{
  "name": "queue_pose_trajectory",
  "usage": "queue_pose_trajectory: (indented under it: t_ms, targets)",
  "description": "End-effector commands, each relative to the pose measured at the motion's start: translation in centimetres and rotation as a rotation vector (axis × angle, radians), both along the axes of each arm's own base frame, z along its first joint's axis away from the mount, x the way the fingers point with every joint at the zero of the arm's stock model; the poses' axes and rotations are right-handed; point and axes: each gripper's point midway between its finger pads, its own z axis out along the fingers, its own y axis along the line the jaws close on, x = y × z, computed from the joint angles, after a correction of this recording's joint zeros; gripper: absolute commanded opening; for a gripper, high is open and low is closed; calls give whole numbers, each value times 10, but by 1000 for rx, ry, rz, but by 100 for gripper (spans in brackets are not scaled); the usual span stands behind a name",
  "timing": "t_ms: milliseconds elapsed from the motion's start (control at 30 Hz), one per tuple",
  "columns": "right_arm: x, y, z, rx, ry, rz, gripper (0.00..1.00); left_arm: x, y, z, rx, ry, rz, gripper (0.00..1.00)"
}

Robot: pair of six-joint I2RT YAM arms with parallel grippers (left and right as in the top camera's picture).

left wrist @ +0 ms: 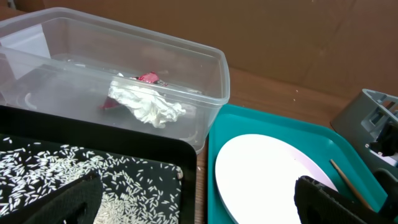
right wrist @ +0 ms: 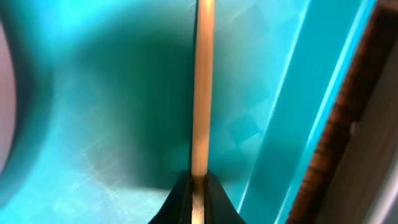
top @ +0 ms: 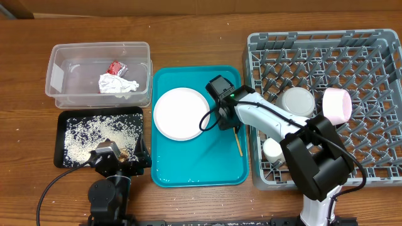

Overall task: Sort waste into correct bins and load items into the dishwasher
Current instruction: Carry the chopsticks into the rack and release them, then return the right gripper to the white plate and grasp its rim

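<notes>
Right wrist view shows the right hand (right wrist: 198, 194) clamped on a chopstick (right wrist: 201, 93) over the teal tray (right wrist: 112, 137), left hand (left wrist: 196, 200) sitting wide apart by the black tray (left wrist: 93, 134).

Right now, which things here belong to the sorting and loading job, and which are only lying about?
Belong to the job: clear tub, red wrapper, tissue, black tray, rice, teal tray, white plate, chopstick held by the right gripper, dish rack.

Only lying about: wooden table.
</notes>
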Motion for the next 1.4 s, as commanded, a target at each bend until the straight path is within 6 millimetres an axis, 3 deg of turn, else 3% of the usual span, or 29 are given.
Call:
queue_pose_trajectory:
  t_ms: [0,133,267,367,467,533,633,833,867,900,967,1000,1067,1200,1367]
  targets:
    - [-1,11,7,42,18,-1,4,0,4,2,-7,-12,18,100]
    - [14,21,54,106,-75,2,4,0,3,1,-7,-11,18,100]
    - [28,23,121,180,-211,-8,4,0,3,2,-7,-12,18,100]
    - [38,1,165,180,-334,-57,4,0,3,1,-7,-11,18,100]
    - [48,-39,187,105,-414,-119,4,0,3,1,-7,-11,18,100]
    - [51,-59,186,59,-403,-115,4,0,3,2,-7,-12,18,100]
    - [54,-80,169,39,-344,-104,4,0,3,1,-7,-11,18,100]
    - [55,-86,119,52,-237,-53,4,0,3,1,-7,-11,18,100]
    - [54,-86,116,52,-226,-52,7,0,3,1,-7,-11,18,100]
    - [53,-84,116,61,-223,-49,17,0,3,1,-7,-11,18,100]
    - [52,-73,123,97,-226,-26,38,0,3,1,-7,-11,18,100]
    - [51,-67,128,114,-235,-19,41,0,3,1,-7,-11,18,100]
    - [49,-51,143,174,-258,-15,46,0,3,1,-7,-11,18,100]
    - [34,3,163,375,-241,94,49,0,3,1,-7,-11,18,100]
    - [23,42,150,496,-171,-8,52,0,3,1,-7,-11,18,100]
